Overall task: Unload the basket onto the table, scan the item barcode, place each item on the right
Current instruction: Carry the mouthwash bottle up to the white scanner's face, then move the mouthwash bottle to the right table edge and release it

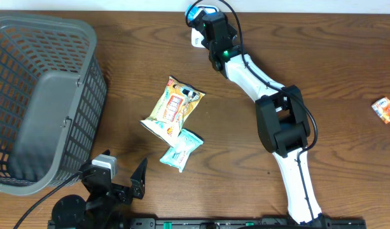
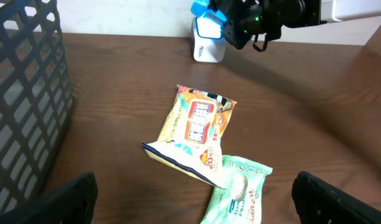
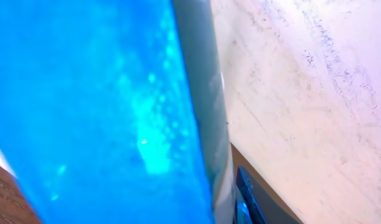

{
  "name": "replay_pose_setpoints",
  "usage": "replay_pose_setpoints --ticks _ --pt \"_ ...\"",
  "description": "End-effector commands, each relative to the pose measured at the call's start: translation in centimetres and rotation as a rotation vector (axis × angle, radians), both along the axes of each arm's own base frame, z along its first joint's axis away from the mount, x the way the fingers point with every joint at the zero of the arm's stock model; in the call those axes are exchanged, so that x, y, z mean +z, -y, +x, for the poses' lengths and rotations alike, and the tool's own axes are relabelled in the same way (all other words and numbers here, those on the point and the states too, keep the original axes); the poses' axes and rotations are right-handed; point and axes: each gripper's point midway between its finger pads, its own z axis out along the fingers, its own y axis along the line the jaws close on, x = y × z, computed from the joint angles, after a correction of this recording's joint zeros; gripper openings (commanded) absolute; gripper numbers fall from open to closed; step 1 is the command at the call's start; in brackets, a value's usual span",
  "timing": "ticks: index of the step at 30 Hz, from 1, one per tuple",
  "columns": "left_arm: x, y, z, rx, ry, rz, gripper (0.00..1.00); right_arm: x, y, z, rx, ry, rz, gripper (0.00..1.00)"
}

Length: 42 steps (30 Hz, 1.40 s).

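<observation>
A blue-and-white scanner stands at the table's back edge, and a blue packet held over it fills the right wrist view. My right gripper is shut on the blue packet; one dark finger shows beside it. A yellow snack bag lies mid-table, with a green wipes pack partly under its near corner. My left gripper rests open near the front edge. In the left wrist view its fingers stand wide apart with the wipes pack just beyond them. No barcode is visible.
A grey plastic basket fills the left side of the table. A small orange packet lies at the far right. The right arm stretches diagonally from the front edge to the back.
</observation>
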Motion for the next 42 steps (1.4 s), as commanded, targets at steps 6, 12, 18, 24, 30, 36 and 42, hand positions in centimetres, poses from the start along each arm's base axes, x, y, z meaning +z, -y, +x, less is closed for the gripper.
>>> replay_pose_setpoints --ticks 6,12,18,24,30,36,42 --pt "0.3 0.2 -0.1 -0.009 0.011 -0.005 0.98 3.0 -0.2 0.8 -0.007 0.073 -0.007 0.06" --pt "0.3 0.2 -0.1 -0.008 0.011 -0.005 0.98 5.4 3.6 0.5 -0.178 0.117 -0.103 0.06" --pt "0.3 0.2 -0.1 -0.009 0.011 -0.005 0.98 11.8 11.1 -1.1 -0.317 0.087 -0.074 0.09" --pt "0.3 0.2 -0.1 -0.009 0.011 -0.005 0.98 13.0 19.0 -3.1 -0.393 -0.042 0.139 0.04" --pt "0.3 0.2 -0.1 -0.009 0.011 -0.005 0.98 7.4 27.7 -5.3 -0.508 -0.229 0.213 0.05" --pt "0.3 0.2 -0.1 -0.009 0.011 -0.005 0.98 0.2 39.5 -10.0 -0.760 -0.310 0.253 0.09" --pt "0.3 0.2 -0.1 -0.009 0.011 -0.005 0.98 -3.8 45.5 -14.1 -0.935 -0.312 0.324 0.10"
